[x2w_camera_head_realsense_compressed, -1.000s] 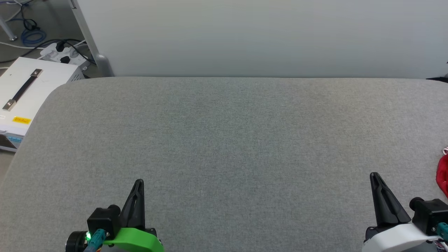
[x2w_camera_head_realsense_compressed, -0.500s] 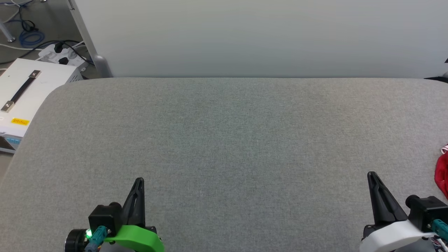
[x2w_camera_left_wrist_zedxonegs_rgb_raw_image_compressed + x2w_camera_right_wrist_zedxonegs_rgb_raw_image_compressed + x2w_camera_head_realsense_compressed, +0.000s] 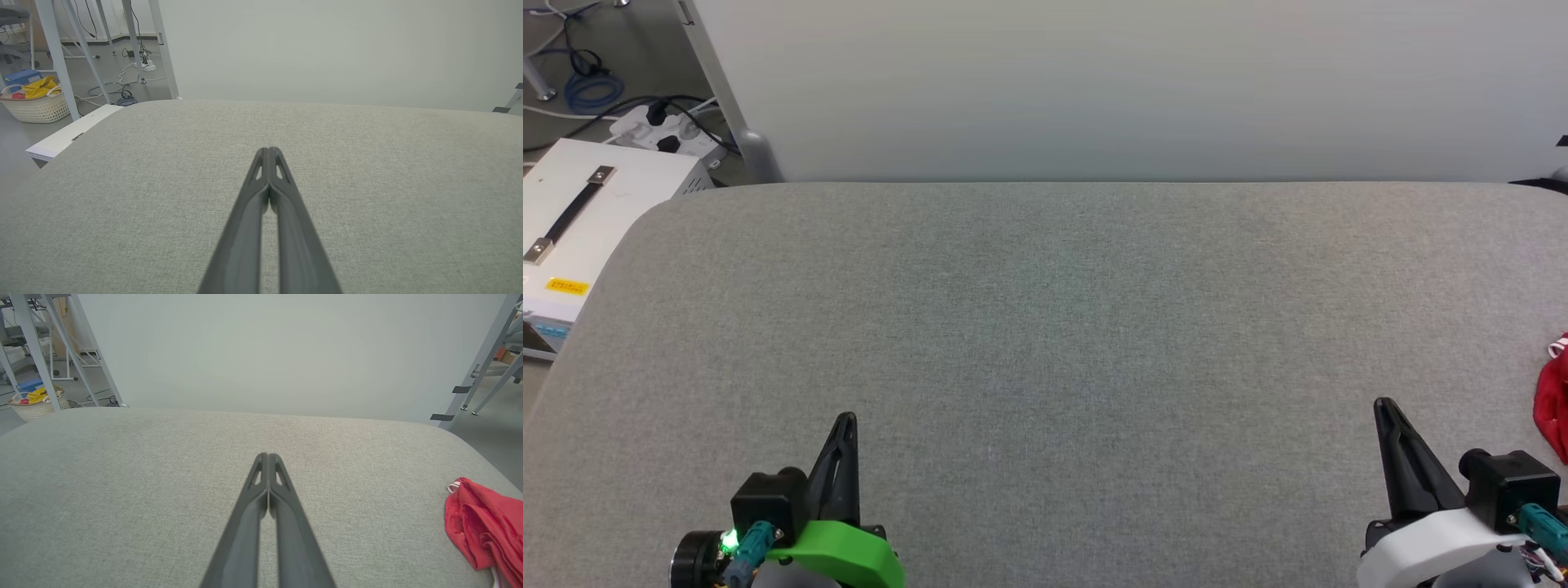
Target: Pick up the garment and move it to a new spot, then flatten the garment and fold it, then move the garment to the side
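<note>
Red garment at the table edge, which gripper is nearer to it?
Right. The right gripper is beside the red garment, not touching it; the left gripper is far across the grey table.

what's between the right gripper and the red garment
Only bare grey fabric tabletop lies between the right gripper and the garment, as the right wrist view shows; the two are apart.

Red garment (image 3: 482, 526), bunched, white trim; lies at table's right edge, prob. partly cropped.
</note>
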`<state>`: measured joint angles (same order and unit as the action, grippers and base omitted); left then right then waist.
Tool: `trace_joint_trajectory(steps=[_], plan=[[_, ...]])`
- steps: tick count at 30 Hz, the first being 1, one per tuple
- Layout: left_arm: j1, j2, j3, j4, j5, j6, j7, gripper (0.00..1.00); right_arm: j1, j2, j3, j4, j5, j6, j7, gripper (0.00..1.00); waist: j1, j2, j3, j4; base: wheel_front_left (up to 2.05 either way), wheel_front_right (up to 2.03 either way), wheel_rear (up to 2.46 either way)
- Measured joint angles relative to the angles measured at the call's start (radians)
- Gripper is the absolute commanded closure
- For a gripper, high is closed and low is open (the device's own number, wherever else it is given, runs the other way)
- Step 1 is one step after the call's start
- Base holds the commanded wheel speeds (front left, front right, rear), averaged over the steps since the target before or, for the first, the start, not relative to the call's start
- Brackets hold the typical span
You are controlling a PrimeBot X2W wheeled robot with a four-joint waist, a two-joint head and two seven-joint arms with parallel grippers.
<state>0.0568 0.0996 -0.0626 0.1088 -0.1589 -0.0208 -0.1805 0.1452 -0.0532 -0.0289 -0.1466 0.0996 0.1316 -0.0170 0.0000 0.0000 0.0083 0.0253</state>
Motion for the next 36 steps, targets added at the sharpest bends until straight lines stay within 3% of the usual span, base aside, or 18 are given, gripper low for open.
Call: trace_joint_trajectory(steps=[36], plan=[[-0.014, -0.015, 0.025, -0.047, 0.063, 0.008, 0.077, 1.0, -0.051, 0.001, 0.01, 0.061, -0.035, 0.0, 0.005, 1.0, 0.0, 0.0, -0.004, -0.011, 0.0, 0.0, 0.0]])
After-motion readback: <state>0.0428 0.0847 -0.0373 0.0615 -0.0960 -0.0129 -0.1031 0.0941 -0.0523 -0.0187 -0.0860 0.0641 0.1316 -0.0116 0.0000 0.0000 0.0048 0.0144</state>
